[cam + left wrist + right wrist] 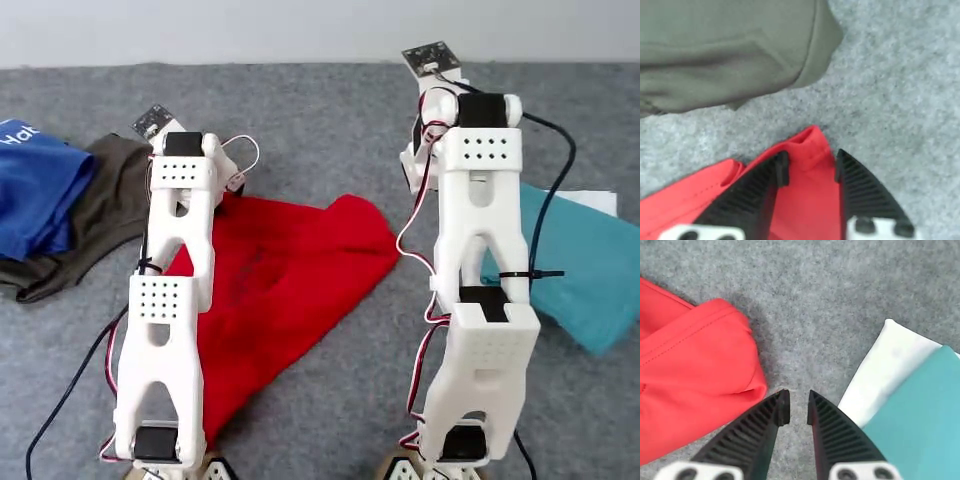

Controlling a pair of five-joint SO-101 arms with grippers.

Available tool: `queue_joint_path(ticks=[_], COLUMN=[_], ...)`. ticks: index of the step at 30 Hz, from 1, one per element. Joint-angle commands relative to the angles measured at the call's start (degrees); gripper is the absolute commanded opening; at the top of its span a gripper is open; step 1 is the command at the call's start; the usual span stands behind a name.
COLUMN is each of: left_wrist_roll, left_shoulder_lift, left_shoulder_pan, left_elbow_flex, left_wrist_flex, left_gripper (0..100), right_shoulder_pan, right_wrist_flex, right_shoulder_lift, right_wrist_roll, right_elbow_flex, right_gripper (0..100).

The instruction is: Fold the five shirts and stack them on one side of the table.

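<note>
A red shirt (290, 270) lies spread on the grey table between the two arms. My left gripper (811, 162) is open at the shirt's far left corner, with that corner of the red shirt (810, 200) lying between its fingers. My right gripper (798, 407) hovers over bare grey surface just right of the red shirt (690, 390), its fingers almost together and holding nothing. To its right, a teal shirt (590, 270) lies folded on a white one (600, 200). At the far left, a blue shirt (35, 190) rests on an olive shirt (110, 210).
The olive shirt's hem (725, 50) lies a short way beyond the left fingers. The white shirt (885, 370) and the teal shirt (920, 415) sit close beside the right fingers. Grey table (320, 110) stretches free at the back and at the front middle.
</note>
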Motion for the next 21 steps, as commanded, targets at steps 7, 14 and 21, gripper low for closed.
queue_joint_path(ticks=[7, 14, 21], left_wrist_roll=[0.26, -4.31, -7.38], left_shoulder_lift=[-0.26, -0.79, -0.79], left_shoulder_pan=[-0.53, -0.70, -4.13], left_elbow_flex=[-0.40, -0.66, -17.63], left_wrist_flex=[2.11, -0.53, 7.65], left_gripper=[12, 1, 1], right_shoulder_pan=[0.04, -3.56, -15.87], right_wrist_flex=[-0.84, 3.38, 5.67], right_shoulder_lift=[-0.84, -1.19, -1.80], right_wrist_roll=[-0.53, 2.55, -5.80], right_elbow_flex=[-0.18, 0.00, -0.97], right_gripper=[7.6, 7.6, 7.7])
